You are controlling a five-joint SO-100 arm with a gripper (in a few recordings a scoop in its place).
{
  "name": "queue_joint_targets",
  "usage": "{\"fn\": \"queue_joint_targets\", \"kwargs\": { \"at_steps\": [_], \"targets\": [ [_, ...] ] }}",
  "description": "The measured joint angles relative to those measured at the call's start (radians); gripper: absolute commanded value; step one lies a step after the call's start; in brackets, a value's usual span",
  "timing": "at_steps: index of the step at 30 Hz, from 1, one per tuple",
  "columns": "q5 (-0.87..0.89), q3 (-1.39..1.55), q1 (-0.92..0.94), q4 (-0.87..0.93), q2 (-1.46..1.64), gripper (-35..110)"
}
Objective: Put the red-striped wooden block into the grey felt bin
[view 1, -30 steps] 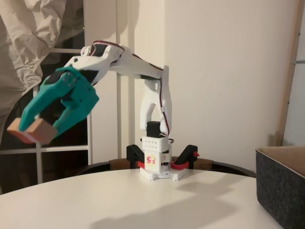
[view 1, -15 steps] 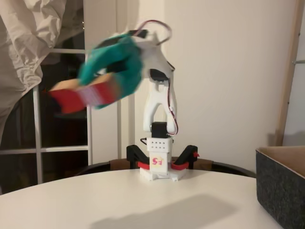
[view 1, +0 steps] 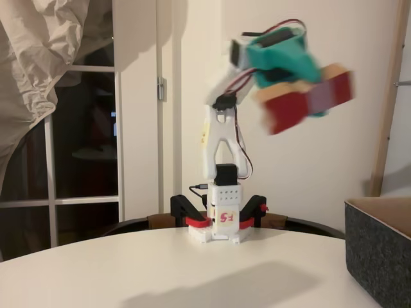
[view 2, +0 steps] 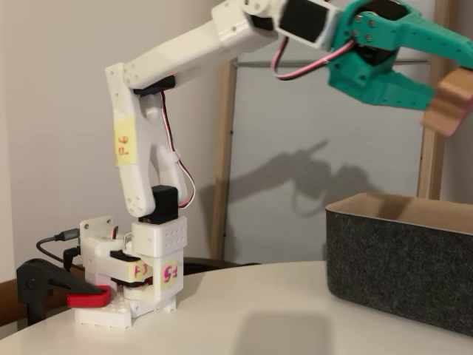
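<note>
Teal claw (view 2: 436,89) was clamped on the red-striped wooden block (view 1: 308,102), held high in the air, motion-blurred; grey felt bin (view 2: 399,270) sat on the white surface (view 1: 180,269) below it, tan inner wall visible, contents hidden by its walls.

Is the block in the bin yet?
Not yet. The block is still up in the air, pinched in the teal jaws, above the bin in a fixed view.

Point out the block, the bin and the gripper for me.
block (view 1: 307,104), fixed view, blurred red face.
bin (view 2: 403,268), fixed view, dark grey front wall.
gripper (view 2: 432,100), fixed view, between the teal fingertips at the block.
</note>
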Motion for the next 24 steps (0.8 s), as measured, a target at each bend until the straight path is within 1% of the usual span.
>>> {"fn": "queue_joint_targets", "kwargs": {
  "at_steps": [7,13,16,19,24],
  "targets": [
    [-0.095,-0.018,-0.23,0.0,0.0,8],
    [-0.19,-0.023,-0.383,0.0,-0.011,7],
    [-0.255,-0.026,-0.466,0.0,-0.037,9],
    [-0.324,-0.026,-0.526,0.0,-0.098,12],
    [-0.414,-0.051,-0.586,0.0,-0.213,11]
  ]
}}
